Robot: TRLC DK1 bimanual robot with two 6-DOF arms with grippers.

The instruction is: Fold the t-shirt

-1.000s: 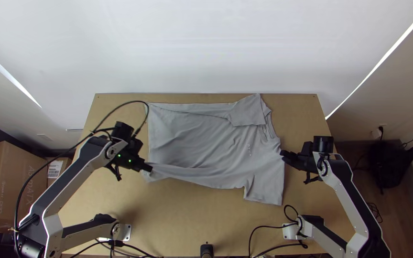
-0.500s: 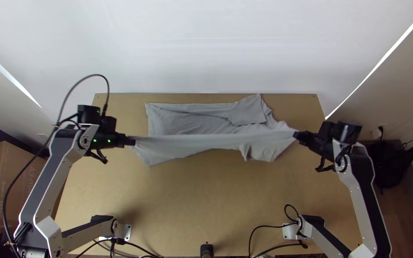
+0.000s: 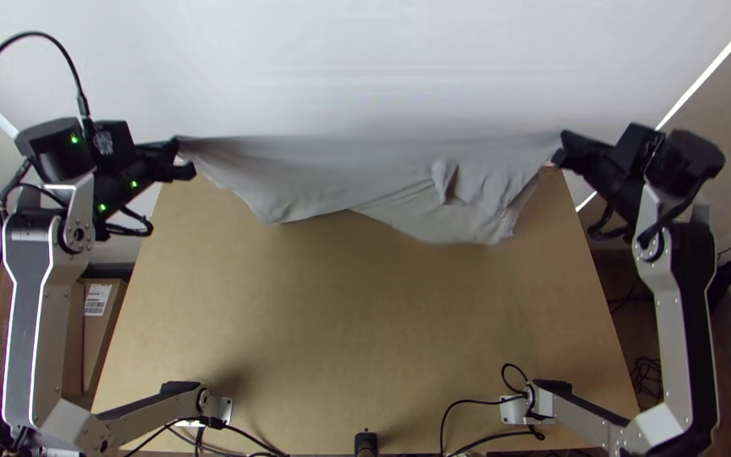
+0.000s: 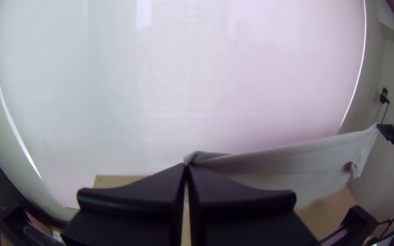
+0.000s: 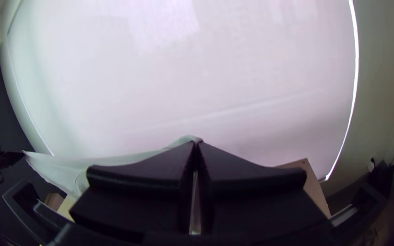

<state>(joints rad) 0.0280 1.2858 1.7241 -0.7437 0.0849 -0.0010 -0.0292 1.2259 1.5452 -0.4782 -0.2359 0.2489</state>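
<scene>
The grey t-shirt point(image 3: 365, 173) hangs stretched between both grippers over the table's far part, its upper edge nearly straight and its lower part drooping with a few creases. At its left end, my left gripper point(image 3: 181, 159) is shut on the cloth. My right gripper point(image 3: 560, 151) is shut on the other end. In the left wrist view, the left gripper point(image 4: 186, 167) pinches a corner of the shirt point(image 4: 288, 164). Seen from the right wrist, the right gripper point(image 5: 196, 143) has its fingertips together on a bit of the shirt point(image 5: 115, 159).
The wooden table point(image 3: 357, 338) lies bare in front of the shirt. A pale wall point(image 3: 365, 59) rises behind it. Cardboard boxes point(image 3: 99, 330) stand at the left, and black cables point(image 3: 467, 415) run along the near edge.
Both grippers have moved up the picture and outward, away from each other. The shirt, spread on the table with its far edge folded earlier, has been lifted and pulled taut between them.
</scene>
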